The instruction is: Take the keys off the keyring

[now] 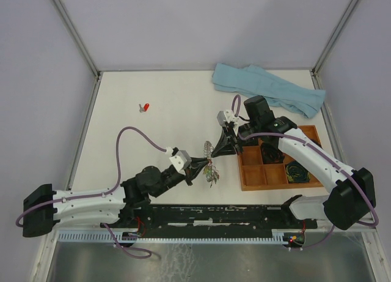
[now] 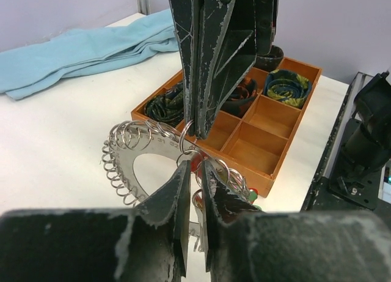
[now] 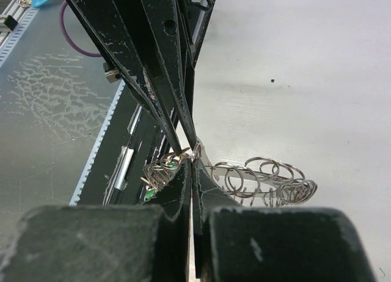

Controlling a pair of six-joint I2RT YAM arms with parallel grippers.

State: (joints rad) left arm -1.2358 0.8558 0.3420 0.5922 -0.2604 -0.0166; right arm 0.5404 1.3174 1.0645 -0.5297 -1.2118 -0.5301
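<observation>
The silvery keyring [image 1: 211,155], fringed with small metal loops, hangs above the table between both grippers. In the left wrist view the keyring [image 2: 131,156] shows as a flat ring. A bunch of keys with red [image 2: 197,166] and green [image 2: 253,199] heads hangs from it. My left gripper [image 1: 200,166] [image 2: 195,166] is nearly closed, with a red-headed key between its fingers. My right gripper [image 1: 215,146] [image 3: 192,163] is shut on the keyring's edge [image 3: 275,184] beside the left fingertips. One red-headed key [image 1: 145,107] lies loose on the table at the far left.
An orange compartment tray [image 1: 250,185] [image 2: 263,178] stands at the right, with dark coiled bundles [image 1: 297,172] [image 2: 287,86] in some cells. A light blue cloth [image 1: 269,89] [image 2: 79,49] lies at the back right. The black rail [image 1: 214,211] runs along the near edge.
</observation>
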